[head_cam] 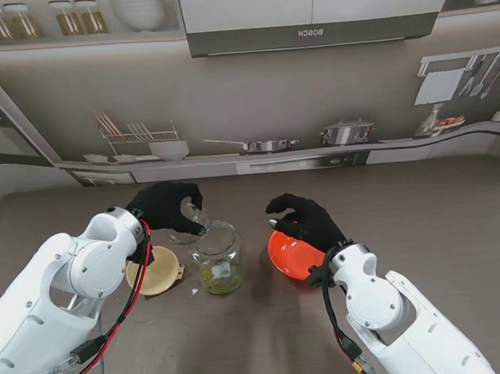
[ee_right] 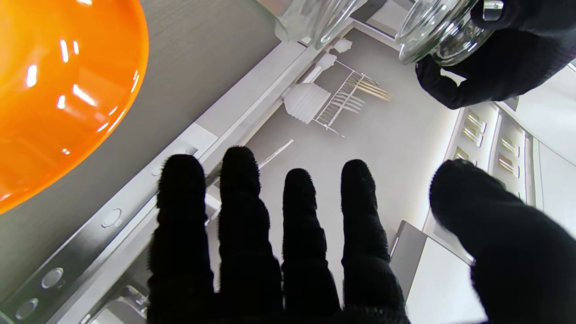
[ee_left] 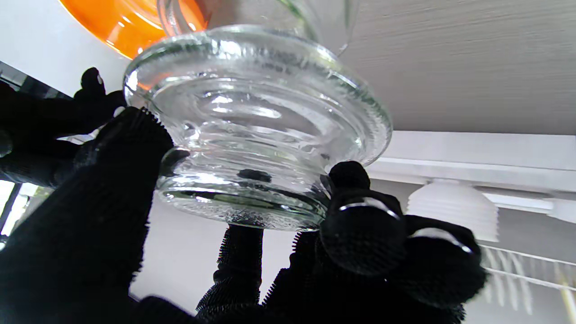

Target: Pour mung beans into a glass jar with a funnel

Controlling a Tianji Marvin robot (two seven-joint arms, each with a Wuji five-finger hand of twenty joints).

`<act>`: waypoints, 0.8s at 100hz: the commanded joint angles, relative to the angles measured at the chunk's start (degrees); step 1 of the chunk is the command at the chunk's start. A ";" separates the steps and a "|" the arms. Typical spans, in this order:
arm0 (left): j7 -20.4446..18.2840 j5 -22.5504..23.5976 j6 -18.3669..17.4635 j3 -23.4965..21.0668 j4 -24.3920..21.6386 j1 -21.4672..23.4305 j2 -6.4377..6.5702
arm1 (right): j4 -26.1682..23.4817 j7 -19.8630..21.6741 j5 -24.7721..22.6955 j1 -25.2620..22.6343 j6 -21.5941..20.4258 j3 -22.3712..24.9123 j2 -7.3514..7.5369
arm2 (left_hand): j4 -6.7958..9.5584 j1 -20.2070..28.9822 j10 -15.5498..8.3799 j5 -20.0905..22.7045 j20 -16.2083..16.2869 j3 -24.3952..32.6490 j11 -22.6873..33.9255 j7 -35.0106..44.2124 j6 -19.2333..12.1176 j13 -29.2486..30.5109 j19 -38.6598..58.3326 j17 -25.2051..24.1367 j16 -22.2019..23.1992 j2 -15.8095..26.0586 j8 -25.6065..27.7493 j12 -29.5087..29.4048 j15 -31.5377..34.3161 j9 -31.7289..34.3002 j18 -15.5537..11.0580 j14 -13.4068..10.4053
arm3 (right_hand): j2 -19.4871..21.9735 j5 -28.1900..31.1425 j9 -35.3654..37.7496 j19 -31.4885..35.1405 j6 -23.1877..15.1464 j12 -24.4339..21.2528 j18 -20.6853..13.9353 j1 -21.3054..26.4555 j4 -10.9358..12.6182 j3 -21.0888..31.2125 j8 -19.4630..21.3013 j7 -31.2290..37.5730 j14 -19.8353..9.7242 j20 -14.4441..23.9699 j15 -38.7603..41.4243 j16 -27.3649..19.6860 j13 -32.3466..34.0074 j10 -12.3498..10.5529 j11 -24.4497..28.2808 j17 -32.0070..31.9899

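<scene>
A: Clear glass jar (head_cam: pixel 218 259), where? Some green beans lie inside.
B: Mid-counter, just right of the left hand (head_cam: pixel 167 208), which grips a clear glass lid (ee_left: pixel 252 126); right hand (head_cam: pixel 307 220) spread, holding nothing, over the orange bowl (head_cam: pixel 290 255).

The left hand (ee_left: pixel 270 252) gripped a clear glass lid (ee_left: pixel 252 121), black fingers (ee_left: pixel 364 234) wrapped round its narrower end. Beyond it showed an orange bowl (ee_left: pixel 121 22) and the jar (ee_left: pixel 288 13).
</scene>
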 commanded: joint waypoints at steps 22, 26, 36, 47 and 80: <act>-0.68 -1.16 -0.54 3.80 1.91 -2.81 -0.82 | 0.04 0.80 0.23 -0.14 0.07 0.15 -0.23 | 5.04 19.69 -16.21 7.31 -0.89 12.43 5.65 21.54 0.03 -1.32 3.08 -0.08 -0.63 5.77 5.83 -0.24 3.64 8.73 -0.15 -2.68 | 1.08 1.30 0.51 1.59 0.05 -0.06 0.43 -1.34 1.93 0.01 -0.11 0.47 -0.14 -0.08 0.39 -0.15 1.10 -0.02 0.50 -0.61; -0.62 -1.19 -0.52 4.22 2.18 -3.00 -0.84 | 0.06 0.80 0.24 -0.13 0.07 0.14 -0.23 | 5.03 19.66 -16.21 7.31 -0.87 12.35 5.63 21.50 0.06 -1.30 3.08 -0.08 -0.63 5.83 5.88 -0.24 3.60 8.69 -0.17 -2.69 | 1.06 1.23 0.44 1.59 0.10 -0.07 0.46 -1.31 1.93 0.03 -0.12 0.44 -0.13 -0.08 0.37 -0.16 1.06 0.00 0.47 -0.61; -0.02 -1.48 -0.36 5.41 3.18 -3.69 -0.99 | 0.11 0.77 0.27 -0.08 0.05 0.09 -0.25 | 5.06 19.73 -16.16 7.33 -0.86 12.29 5.60 21.42 0.08 -1.29 3.02 -0.22 -0.60 5.79 5.98 -0.21 3.56 8.64 -0.21 -2.70 | 1.08 1.31 0.48 1.60 0.09 -0.06 0.42 -1.33 1.93 0.03 -0.12 0.47 -0.09 -0.07 0.42 -0.14 1.15 0.00 0.49 -0.61; 0.28 -1.29 -0.44 6.82 4.41 -4.79 -1.06 | 0.10 0.83 0.29 -0.10 0.02 0.09 -0.23 | 5.05 19.68 -16.10 7.34 -0.83 12.17 5.54 21.36 0.08 -1.31 3.00 -0.39 -0.60 5.93 6.05 -0.21 3.46 8.57 -0.24 -2.61 | 1.07 1.29 0.49 1.61 0.09 -0.05 0.38 -1.35 1.92 0.02 -0.12 0.47 -0.05 -0.07 0.42 -0.14 1.14 -0.05 0.51 -0.61; 0.30 -0.94 -0.44 10.11 7.38 -7.31 -1.12 | 0.10 0.78 0.42 -0.12 0.04 0.18 -0.26 | 5.20 19.74 -16.30 7.11 -0.62 11.57 5.36 20.96 -0.39 -1.29 3.21 -0.89 -0.55 6.27 6.32 0.00 3.12 8.03 -1.12 -2.72 | 1.10 1.37 0.50 1.59 0.19 -0.07 0.43 -1.29 1.94 0.03 -0.12 0.52 -0.08 -0.07 0.42 -0.14 1.15 -0.02 0.48 -0.63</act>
